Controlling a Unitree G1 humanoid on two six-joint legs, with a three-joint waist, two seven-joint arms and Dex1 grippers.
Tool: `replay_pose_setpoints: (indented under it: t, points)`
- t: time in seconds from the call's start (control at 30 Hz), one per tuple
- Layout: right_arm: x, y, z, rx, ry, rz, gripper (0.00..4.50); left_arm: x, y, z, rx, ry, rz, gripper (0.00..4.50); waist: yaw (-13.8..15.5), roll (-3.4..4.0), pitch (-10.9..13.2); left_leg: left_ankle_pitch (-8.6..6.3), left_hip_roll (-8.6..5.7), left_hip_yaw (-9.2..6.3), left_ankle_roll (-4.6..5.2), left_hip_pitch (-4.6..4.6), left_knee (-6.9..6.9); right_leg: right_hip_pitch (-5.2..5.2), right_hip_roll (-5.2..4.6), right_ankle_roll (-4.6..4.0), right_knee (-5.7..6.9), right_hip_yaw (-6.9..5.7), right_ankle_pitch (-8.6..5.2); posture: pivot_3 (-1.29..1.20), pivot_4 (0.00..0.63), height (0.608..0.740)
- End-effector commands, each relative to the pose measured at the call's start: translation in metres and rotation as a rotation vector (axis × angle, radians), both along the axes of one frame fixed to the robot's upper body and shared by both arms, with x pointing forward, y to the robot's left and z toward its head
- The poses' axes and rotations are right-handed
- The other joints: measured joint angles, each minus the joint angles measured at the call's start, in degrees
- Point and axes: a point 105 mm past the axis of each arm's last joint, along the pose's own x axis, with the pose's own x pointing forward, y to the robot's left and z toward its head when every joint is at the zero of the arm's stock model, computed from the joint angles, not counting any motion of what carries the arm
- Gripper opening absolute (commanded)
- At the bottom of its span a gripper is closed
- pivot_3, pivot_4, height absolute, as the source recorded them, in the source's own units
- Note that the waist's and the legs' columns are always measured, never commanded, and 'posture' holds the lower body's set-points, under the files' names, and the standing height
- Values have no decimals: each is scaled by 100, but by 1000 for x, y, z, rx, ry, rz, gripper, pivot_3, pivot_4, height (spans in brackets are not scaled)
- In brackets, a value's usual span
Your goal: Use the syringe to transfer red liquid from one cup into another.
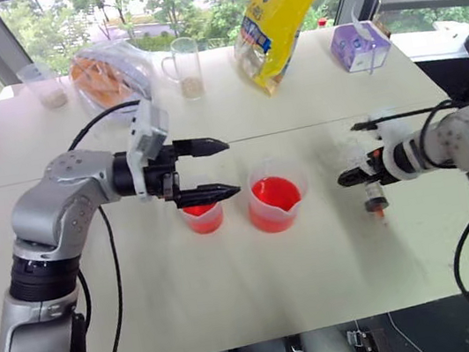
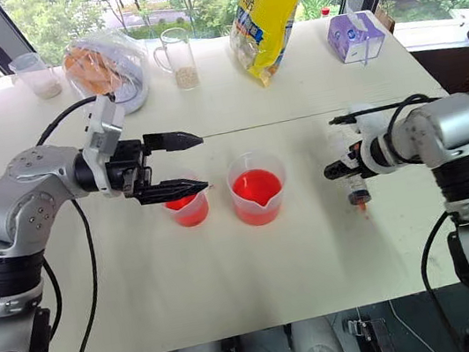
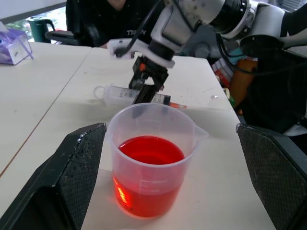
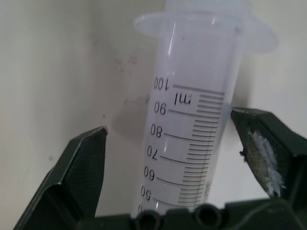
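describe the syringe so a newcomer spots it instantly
On the white table, look toward the robot's right, past the two cups of red liquid. The syringe lies flat there, between the right gripper's open jaws: a clear marked tube with a small orange tip.

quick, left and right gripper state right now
Left gripper: open, empty, fingers by the small cup.
Right gripper: open, fingers either side of the syringe lying on the table, not closed on it.

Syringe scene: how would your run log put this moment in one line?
right gripper: open, straddling syringe on table | left gripper: open over small cup | beaker: red liquid
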Motion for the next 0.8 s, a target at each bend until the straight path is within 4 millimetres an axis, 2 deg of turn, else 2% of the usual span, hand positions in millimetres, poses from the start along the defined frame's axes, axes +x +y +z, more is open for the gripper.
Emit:
replay_pose_setpoints:
  t: [0.03, 0.17, 0.2, 0.3, 0.37, 0.5, 0.57, 0.63, 0.67, 0.7, 0.73, 0.8]
  points:
    - [3, 4, -8, -8, 13, 20, 3612, -5, 4, 10, -11, -51, 12, 4500, -4, -2, -1, 0, 0, 0, 0, 2, 0, 2, 0, 0, 0, 0, 0, 0, 150, 740]
    - [2, 9, -11, -18, 21, 46, 1714, -5, 5, 10, -11, -53, 18, 4500, -9, -7, -4, 2, 0, -1, -4, 10, 1, 7, 5, -2, 4, 0, 1, 0, 150, 740]
    - [1, 9, -10, -19, 22, 51, 1429, -4, 5, 11, -12, -54, 19, 4500, -9, -7, -4, 2, 1, -2, -4, 12, 1, 8, 8, -2, 4, 0, 1, 0, 150, 740]
    - [-2, 7, -4, -31, -4, 50, 1410, -1, 6, 12, -8, -61, 21, 4500, -3, -7, -4, 3, 1, -3, -4, 12, 1, 8, 9, -3, 6, 0, 1, 0, 150, 740]
    - [-1, 1, 10, -81, -93, 58, 1410, 2, 6, 15, -11, -65, 21, 4500, 13, -7, -4, 3, 2, -5, -4, 9, 0, 6, 8, -3, 6, -1, 1, 0, 150, 740]
    - [-3, 14, 57, -42, -371, 149, 1410, 9, 8, 21, -16, -73, 15, 4500, 28, -2, -2, 2, 0, -7, -4, -2, 0, -2, 3, -2, 4, -6, 1, 0, 150, 740]
    - [-8, 22, 95, -60, -621, 217, 1410, 14, 4, 24, -19, -84, 7, 4500, 32, -3, -1, 2, -1, -6, -4, -4, 0, -3, 0, -1, 2, -6, 1, 0, 150, 740]
    - [-16, 31, 120, -81, -795, 272, 1410, 17, 3, 28, -27, -88, -2, 4500, 54, -3, -1, 2, -2, -10, -4, -8, 0, -3, 0, 1, -1, -11, 0, 0, 150, 740]
    - [-23, 41, 143, -22, -936, 301, 1410, 18, 1, 31, -34, -90, -16, 4500, 53, -3, -1, 2, -3, -9, -4, -7, 0, -3, 0, 1, 0, -10, 0, 0, 150, 740]
    - [-35, 54, 170, 114, -1092, 328, 1410, 19, -4, 34, -38, -94, -30, 4500, 53, -7, -1, 2, -3, -10, -4, -7, 0, -2, 1, 1, 0, -11, 0, 0, 150, 740]
    - [-48, 63, 188, 234, -1195, 352, 1410, 21, -6, 36, -41, -94, -43, 4500, 43, -6, 0, 2, -3, -13, -4, -6, 0, 1, 3, 1, 0, -14, 0, 0, 150, 740]
    - [-67, 80, 203, 376, -1283, 438, 1410, 24, -9, 40, -40, -97, -59, 4500, 30, -6, 0, 4, -2, -13, -7, -3, -1, 1, 4, 2, 4, -14, 0, 0, 150, 740]
